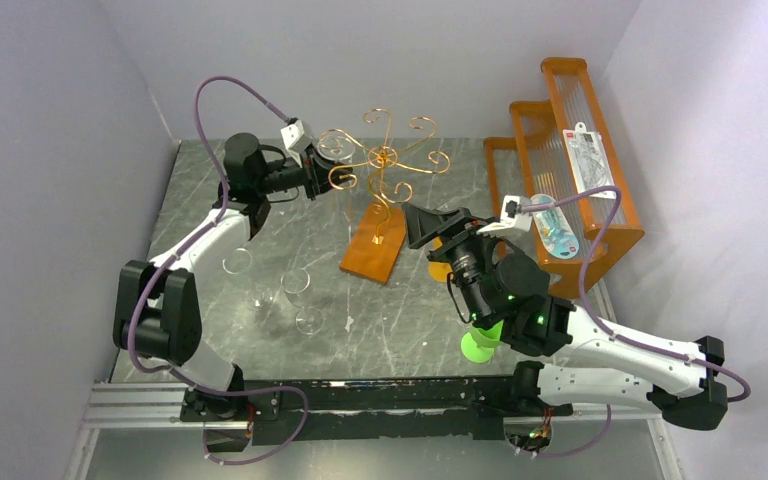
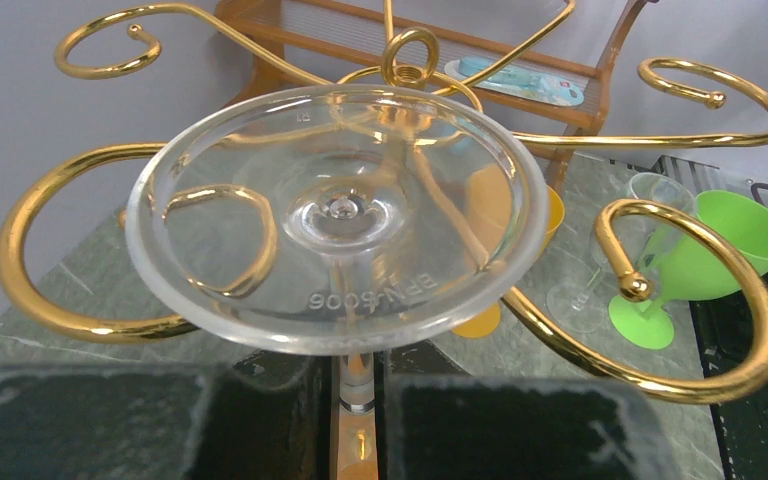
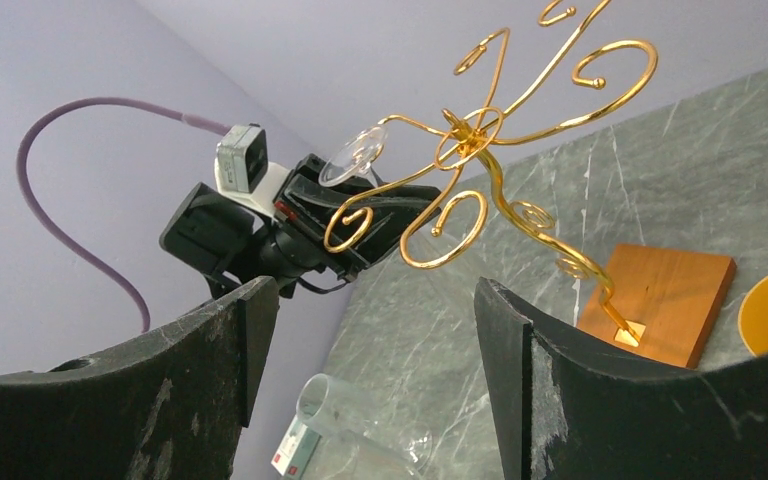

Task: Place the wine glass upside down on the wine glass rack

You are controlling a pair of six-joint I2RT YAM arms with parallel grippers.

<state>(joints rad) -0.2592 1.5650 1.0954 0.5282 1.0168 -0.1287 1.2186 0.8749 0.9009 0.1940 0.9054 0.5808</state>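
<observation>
The clear wine glass (image 2: 335, 215) is held by its stem in my left gripper (image 2: 360, 378), foot towards the camera and bowl hidden below the fingers. The foot sits level with the curled arms of the copper-gold wine glass rack (image 2: 650, 290), just in front of its centre ring. From above, the left gripper (image 1: 322, 167) holds the glass (image 1: 332, 146) at the left side of the rack (image 1: 385, 158), whose wooden base (image 1: 373, 250) lies on the table. My right gripper (image 3: 370, 330) is open and empty, near the rack's right side (image 1: 428, 235).
A green goblet (image 1: 480, 340) and a yellow cup (image 1: 440, 270) stand by the right arm. Clear glasses (image 1: 295, 283) sit on the grey marble table at front left. An orange stepped shelf (image 1: 560, 170) holding packets stands at back right.
</observation>
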